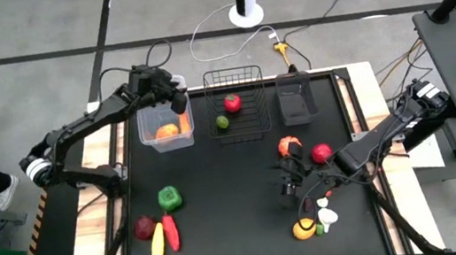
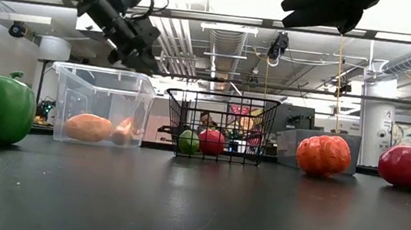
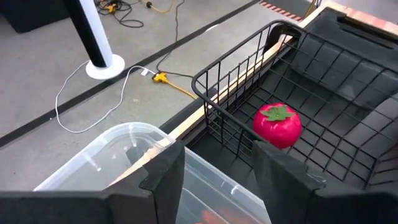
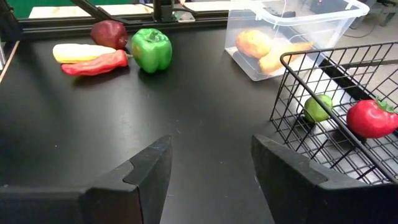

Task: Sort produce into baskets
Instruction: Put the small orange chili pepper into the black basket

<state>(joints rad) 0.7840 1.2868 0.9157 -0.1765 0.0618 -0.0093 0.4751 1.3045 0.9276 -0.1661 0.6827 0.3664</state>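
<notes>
In the upper left of the high view, the left gripper hangs over the clear tub, jaws parted and empty. In the low view, the tub's orange pieces lie below it. In the right wrist view, the right gripper gapes empty; the red pepper lies crosswise, ahead to the left.

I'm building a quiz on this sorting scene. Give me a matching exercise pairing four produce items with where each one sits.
Items:
1. red tomato
2. orange potato
3. green pepper
4. lime

Places:
A. on the bare table, beside a red chilli
B. in the clear tub
C. in the wire basket, far half
D. in the wire basket, near left corner

Pairs: 1-C, 2-B, 3-A, 4-D
</notes>
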